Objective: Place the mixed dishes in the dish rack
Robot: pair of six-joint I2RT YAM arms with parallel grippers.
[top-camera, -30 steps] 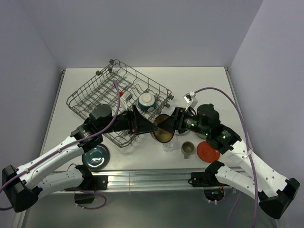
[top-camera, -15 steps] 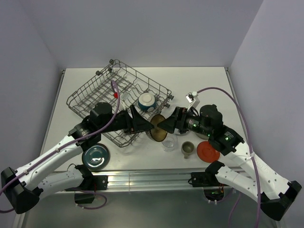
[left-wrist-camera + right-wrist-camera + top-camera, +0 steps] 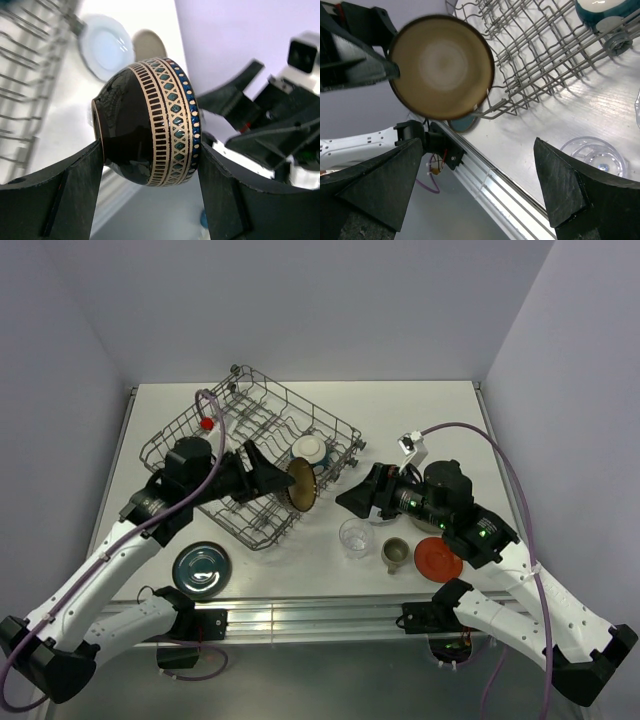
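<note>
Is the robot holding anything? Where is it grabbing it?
The left tool holds the brown bowl sideways, one finger by its foot and one at its rim. The right tool is open and empty.

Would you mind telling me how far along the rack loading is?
Done: one teal bowl sits in the rack. In hand: the left end effector grips the brown bowl by the rack's edge; the right end effector is open. Left on the table: glass, mug, red saucer, blue plate.
</note>
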